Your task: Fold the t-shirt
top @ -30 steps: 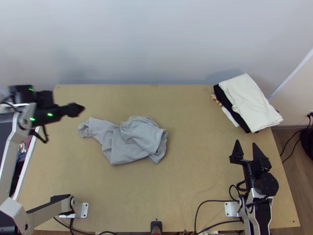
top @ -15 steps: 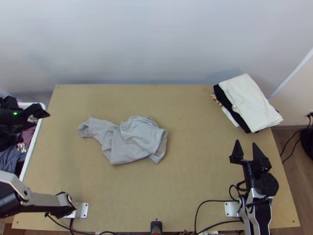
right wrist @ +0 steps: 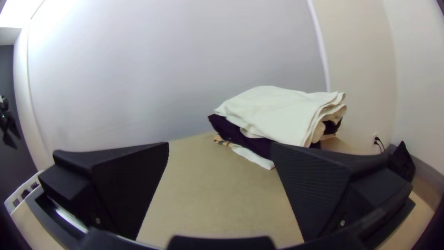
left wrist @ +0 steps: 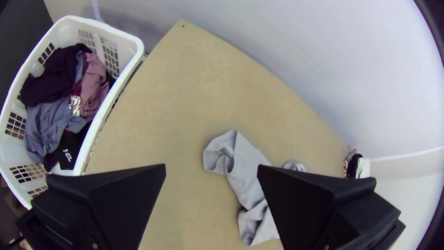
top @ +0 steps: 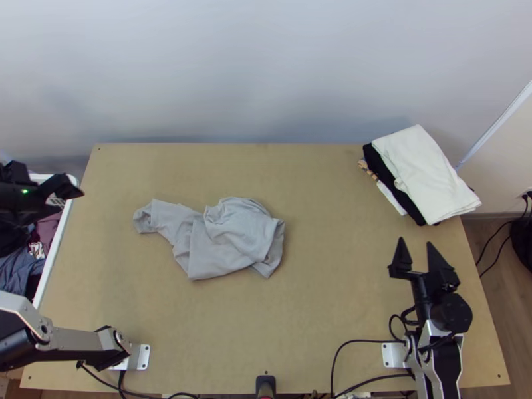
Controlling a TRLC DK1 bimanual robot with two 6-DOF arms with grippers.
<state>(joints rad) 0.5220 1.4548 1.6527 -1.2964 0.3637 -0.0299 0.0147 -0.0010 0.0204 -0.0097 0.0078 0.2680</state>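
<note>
Arms, two. Left arm (top: 76, 340), 8 o'clock in the top view: silver-grey links, black joints, green light (top: 25, 191) on a black housing at 9 o'clock. Right arm (top: 451, 360), 4 o'clock: black parts edged in silver-white, rounded black housing (top: 453, 312). Fingers (top: 401, 256): wide, flat, matt black, pointed in outline from above, inner faces finely ribbed; small round screw (right wrist: 342, 223) at 4 o'clock in the right wrist view. Cables (top: 359, 341): thin, black, looping. Base plates (top: 139, 356): pale metal, small holes.
</note>
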